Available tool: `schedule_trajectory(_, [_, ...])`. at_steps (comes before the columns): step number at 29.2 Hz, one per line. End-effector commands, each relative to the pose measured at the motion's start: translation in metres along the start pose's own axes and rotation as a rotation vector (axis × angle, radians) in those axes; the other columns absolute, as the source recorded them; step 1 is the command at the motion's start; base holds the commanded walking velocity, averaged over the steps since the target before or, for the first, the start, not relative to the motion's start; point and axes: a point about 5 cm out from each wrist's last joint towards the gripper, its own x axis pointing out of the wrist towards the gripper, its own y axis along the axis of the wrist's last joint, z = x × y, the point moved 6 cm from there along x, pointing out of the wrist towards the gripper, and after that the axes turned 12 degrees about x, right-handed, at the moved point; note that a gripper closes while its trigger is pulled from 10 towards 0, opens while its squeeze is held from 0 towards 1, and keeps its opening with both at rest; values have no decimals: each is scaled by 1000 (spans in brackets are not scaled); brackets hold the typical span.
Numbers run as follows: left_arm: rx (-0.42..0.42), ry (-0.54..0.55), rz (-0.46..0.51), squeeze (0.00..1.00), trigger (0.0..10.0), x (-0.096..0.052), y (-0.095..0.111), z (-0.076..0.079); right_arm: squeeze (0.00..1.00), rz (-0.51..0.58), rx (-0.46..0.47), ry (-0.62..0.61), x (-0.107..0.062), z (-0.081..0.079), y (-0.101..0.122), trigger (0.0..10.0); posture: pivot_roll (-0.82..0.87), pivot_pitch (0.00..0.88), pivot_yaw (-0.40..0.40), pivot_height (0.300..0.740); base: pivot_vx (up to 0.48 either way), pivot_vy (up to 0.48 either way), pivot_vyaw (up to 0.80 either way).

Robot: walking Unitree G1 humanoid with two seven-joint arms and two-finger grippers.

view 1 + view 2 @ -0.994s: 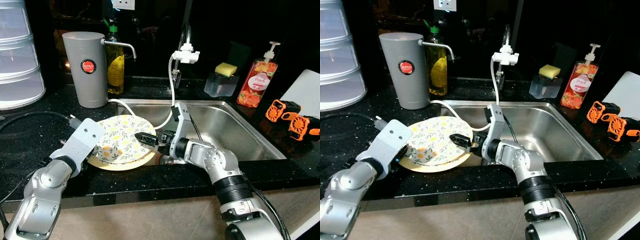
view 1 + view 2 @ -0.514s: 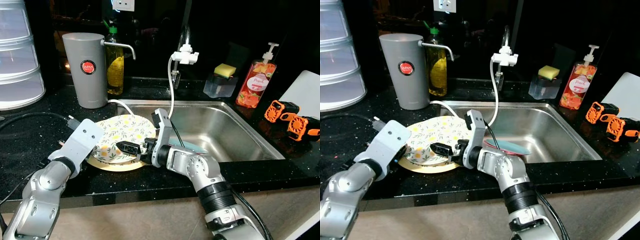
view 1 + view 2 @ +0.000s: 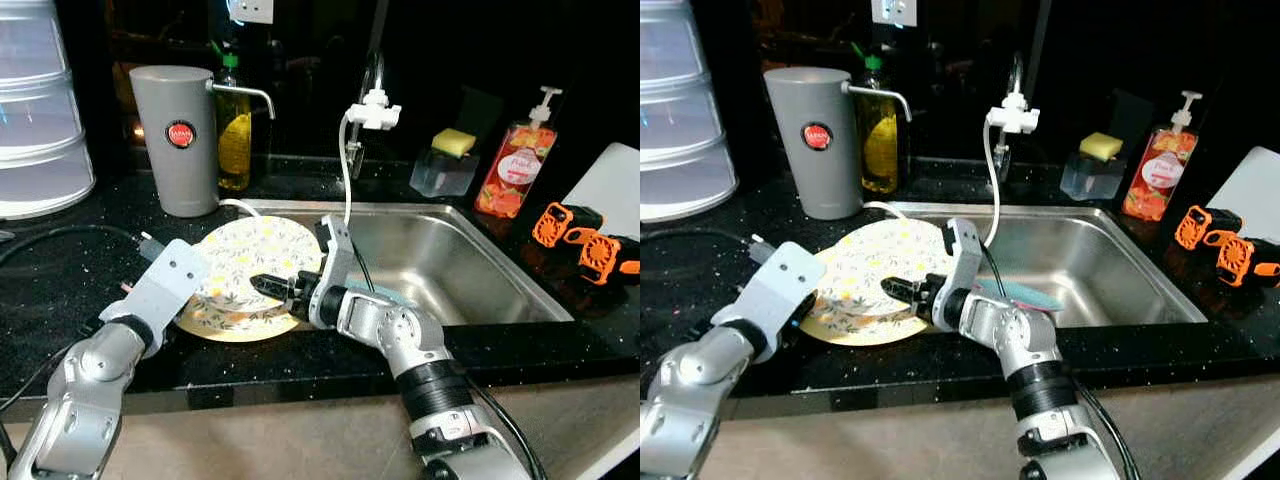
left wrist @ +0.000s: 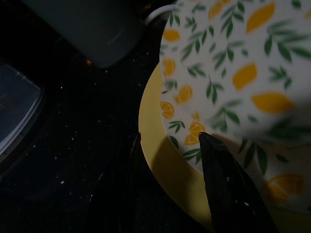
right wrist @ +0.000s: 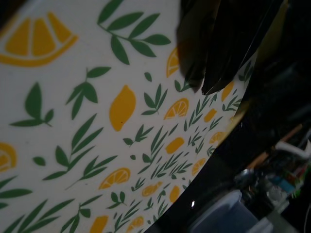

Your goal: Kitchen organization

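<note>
**Plates at the sink edge: risk of slipping**

On the black tabletop (image 3: 60,270), just left of the sink (image 3: 470,260), the right tool (image 3: 268,287) is gripping the rim of the lemon-pattern plate (image 3: 255,262) and tilting it above the yellow plate (image 3: 215,325). The left tool (image 4: 167,145) is standing open around the yellow plate's edge. The tilted plate may slip from a thin rim grip and crack, or slide into the sink. The grey jug (image 3: 182,135) is carrying a red round label reading "JAPAN"; the pink soap bottle (image 3: 515,165) seems to read "Peach".
</note>
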Motion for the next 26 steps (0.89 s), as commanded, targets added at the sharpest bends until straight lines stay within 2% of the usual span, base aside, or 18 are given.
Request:
schedule_trajectory(1, [-6,-62,-56,0,10000,2,-14,17,0,18,31,-31,-2,10,1,0,180,63,-123,740,0,0,0])
schedule_trajectory(2, [-4,-67,-58,0,10000,2,-15,18,0,66,43,-6,-3,6,11,0,180,64,-121,740,0,0,0])
schedule_trajectory(4, [-4,-68,-59,0,10000,2,-15,18,0,76,44,2,-3,4,13,0,180,64,-121,740,0,0,0])
schedule_trajectory(5, [-5,-71,-60,0,10000,2,-15,19,0,138,61,6,-5,3,26,10000,180,65,-121,740,0,0,0])
schedule_trajectory(9, [-7,-75,-63,0,10000,3,-16,20,0,251,72,-20,-12,8,53,10000,182,65,-121,740,0,0,0])
schedule_trajectory(10, [-7,-75,-63,0,10000,3,-16,20,0,251,72,-20,-12,8,53,10000,182,65,-121,740,0,0,0])
schedule_trajectory(14, [-7,-75,-63,0,10000,3,-16,20,0,386,-32,-215,-30,41,92,10000,185,66,-123,740,0,0,0])
schedule_trajectory(17, [-8,-75,-63,0,10000,3,-16,20,0,394,-44,-233,-31,44,94,10000,185,66,-123,740,0,0,0])
schedule_trajectory(18, [-10,-65,-64,0,10000,3,-16,18,0,457,-93,-361,-51,69,115,10000,187,68,-126,740,0,0,0])
schedule_trajectory(19, [-10,-65,-64,0,10000,3,-16,18,0,457,-93,-361,-51,69,115,10000,187,68,-126,740,0,0,0])
schedule_trajectory(20, [-11,-58,-63,0,10000,3,-16,16,0,479,-135,-426,-61,79,124,10000,189,69,-126,740,0,0,0])
schedule_trajectory(21, [-11,-58,-63,0,10000,3,-16,16,0,479,-135,-426,-61,79,124,10000,189,69,-126,740,0,0,0])
schedule_trajectory(22, [-13,-51,-61,0,10000,3,-15,14,0,483,-176,-489,-70,89,129,10000,189,69,-126,740,0,0,0])
schedule_trajectory(25, [-15,-47,-60,0,10000,3,-15,13,0,480,-201,-522,-75,94,131,10000,189,69,-126,740,0,0,0])
schedule_trajectory(26, [-18,-45,-58,0,10000,4,-14,12,0,457,-252,-572,-78,102,129,10000,189,68,-125,740,0,0,0])
